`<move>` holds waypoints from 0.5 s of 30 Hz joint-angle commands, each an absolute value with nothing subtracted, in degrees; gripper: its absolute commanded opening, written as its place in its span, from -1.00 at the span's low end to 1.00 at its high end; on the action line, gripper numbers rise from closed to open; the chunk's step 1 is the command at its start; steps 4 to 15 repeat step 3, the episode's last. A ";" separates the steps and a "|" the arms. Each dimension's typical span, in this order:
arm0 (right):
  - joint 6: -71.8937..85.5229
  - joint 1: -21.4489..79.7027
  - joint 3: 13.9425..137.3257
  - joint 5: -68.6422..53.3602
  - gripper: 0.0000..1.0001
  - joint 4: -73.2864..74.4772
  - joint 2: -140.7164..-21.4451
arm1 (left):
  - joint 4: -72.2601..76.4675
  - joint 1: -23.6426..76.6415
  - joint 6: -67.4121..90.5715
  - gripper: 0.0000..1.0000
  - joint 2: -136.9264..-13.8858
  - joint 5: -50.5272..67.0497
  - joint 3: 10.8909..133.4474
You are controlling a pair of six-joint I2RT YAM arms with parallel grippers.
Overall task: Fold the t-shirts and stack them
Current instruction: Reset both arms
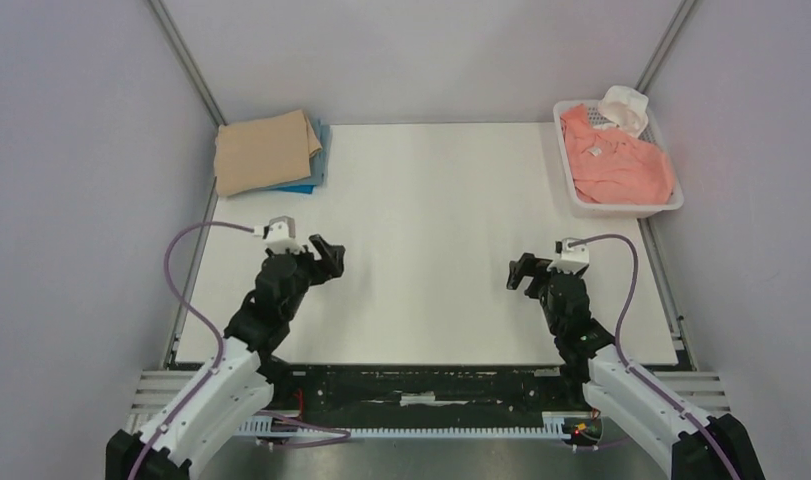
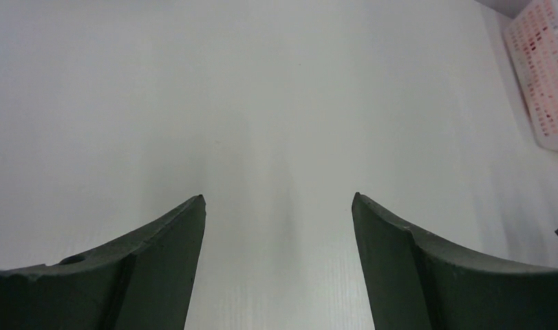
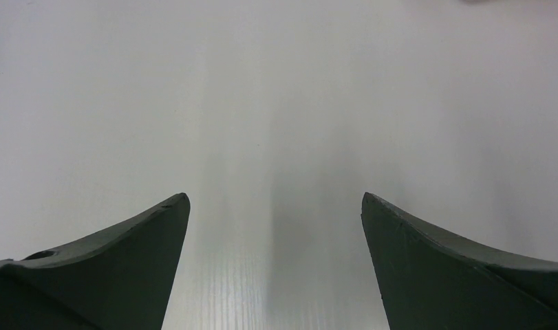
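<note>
Left gripper [image 1: 328, 255] and right gripper [image 1: 518, 272] hover wide open, holding nothing, over the table [image 1: 431, 190]. Folded shirts [image 1: 266, 150] sit stacked far-left, while a pink shirt [image 1: 616, 160], likely next, waits in the basket [image 1: 626, 209].

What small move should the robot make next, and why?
Probably move the right fingers toward the basket to take the salmon-pink shirt: they stand open and empty, that shirt lies crumpled in the basket, and the tan shirt already tops the folded stack.
</note>
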State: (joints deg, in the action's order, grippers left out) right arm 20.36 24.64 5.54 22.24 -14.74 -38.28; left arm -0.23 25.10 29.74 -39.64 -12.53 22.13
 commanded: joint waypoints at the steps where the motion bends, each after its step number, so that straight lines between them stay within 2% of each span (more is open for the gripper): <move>1: 21.06 24.69 4.02 20.84 0.95 -17.04 -37.60 | -5.77 24.96 32.76 0.67 -31.74 -20.49 19.86; 15: 21.31 24.69 4.17 20.49 0.95 -16.92 -37.06 | -7.15 24.98 32.87 0.67 -30.36 -20.80 20.10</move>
